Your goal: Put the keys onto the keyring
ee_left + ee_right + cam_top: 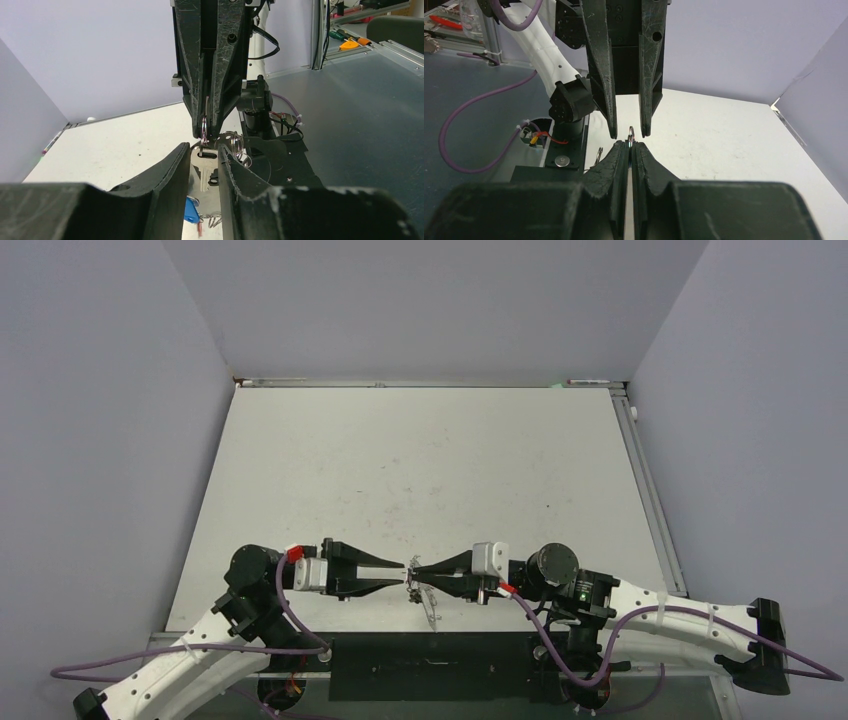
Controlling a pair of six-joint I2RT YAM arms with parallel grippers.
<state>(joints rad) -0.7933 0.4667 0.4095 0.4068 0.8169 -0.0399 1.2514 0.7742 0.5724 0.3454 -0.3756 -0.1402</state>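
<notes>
Progress is judged to be at the threading step, with nothing shown as finished. At the near edge of the counter (420, 460), midway between the two arms, the task's things are held up off the surface. On the left, the left gripper (398, 571) is seen with its jaws apart on either side of one of the keys (204, 175), a flat silver one. The gaps are slim, and whether the key is pressed or only flanked cannot be told. The head of that key is met by the keyring (204, 128), a thin wire ring. Its wire appears to sit at the hole in the head, but whether it has been passed fully through cannot be made out. A blue tag (190, 210) is seen hanging below the key, and loose wire loops (235, 142) are seen just right of it. On the right, the right gripper (630, 147) is clenched on the keyring's rim, which is held edge-on between its closed fingers. What is left is judged to be that the key be seated fully on the wire and that any other keys be added; how many are already on cannot be counted.
</notes>
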